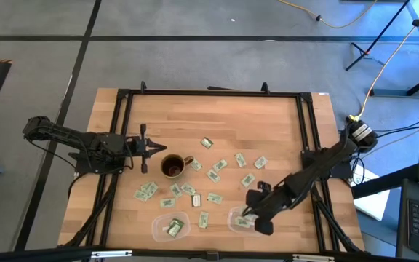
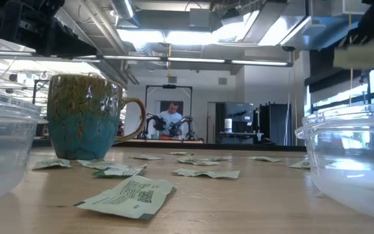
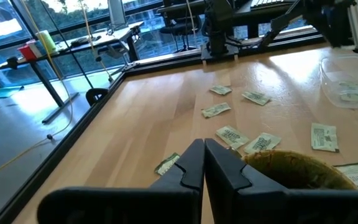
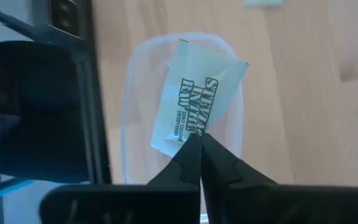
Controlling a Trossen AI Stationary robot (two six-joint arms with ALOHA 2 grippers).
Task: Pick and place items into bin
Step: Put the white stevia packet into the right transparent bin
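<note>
Several small pale green and white packets [image 1: 217,175] lie flat on the wooden table around a brown mug [image 1: 173,166]. My right gripper [image 1: 252,215] is shut on one packet [image 4: 194,99] above a clear bin [image 1: 235,222] near the table's front edge. The held packet also shows in the low view [image 2: 363,57], above the bin's rim [image 2: 349,120]. My left gripper [image 1: 156,148] is shut and empty, level above the table just left of the mug [image 3: 297,168]. My right gripper pinches the packet between its two fingertips at one short end. The fingers point down from above. The packet is lifted clear and hangs over the bin's opening [image 4: 135,93], its printed face toward the wrist camera.
A second clear bin [image 1: 169,226] with a packet in it stands at the front, left of the first. A black frame [image 1: 122,98] runs around the table. Loose packets [image 2: 130,197] lie between the two bins and behind the mug [image 2: 86,117].
</note>
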